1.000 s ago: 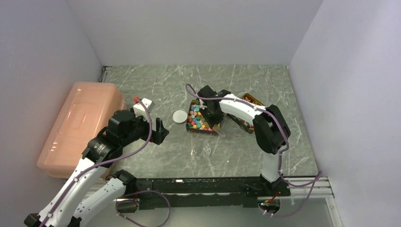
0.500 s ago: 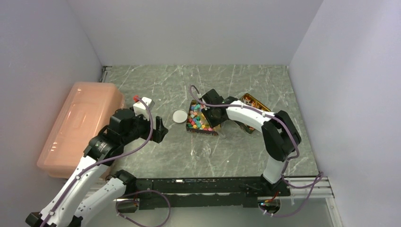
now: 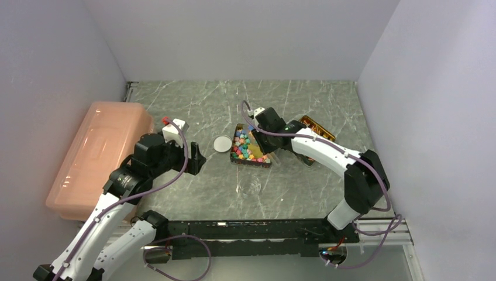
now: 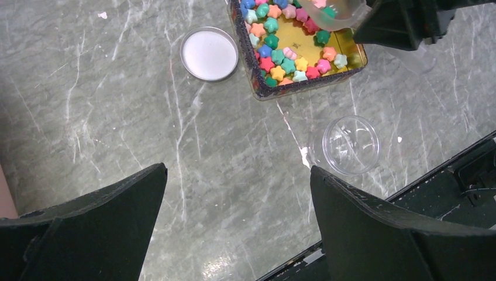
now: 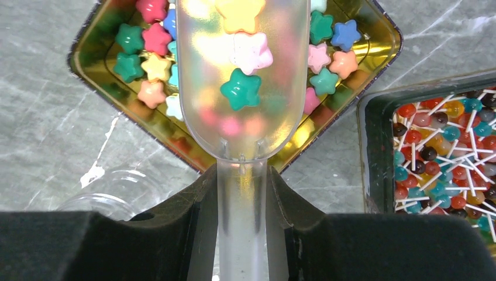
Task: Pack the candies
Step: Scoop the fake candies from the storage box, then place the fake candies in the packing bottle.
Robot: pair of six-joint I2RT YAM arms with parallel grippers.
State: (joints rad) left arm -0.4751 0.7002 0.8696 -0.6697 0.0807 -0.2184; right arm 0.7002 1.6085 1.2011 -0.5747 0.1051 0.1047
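The candies are small coloured stars lying in a square gold tin. My right gripper is shut on the handle of a clear plastic scoop. The scoop is held over the tin and carries a few stars, among them a green one. In the top view the right gripper is over the tin's right side. My left gripper is open and empty above bare table, left of the tin; in the top view it is near a white lid.
A second tin of small lollipops stands right of the star tin. An open clear round jar stands on the table in front of the tin. A large orange lidded bin fills the left side.
The right arm's elbow has swung right and toward the near edge, while its gripper stays over the tin with the scoop. The left arm has hardly moved.
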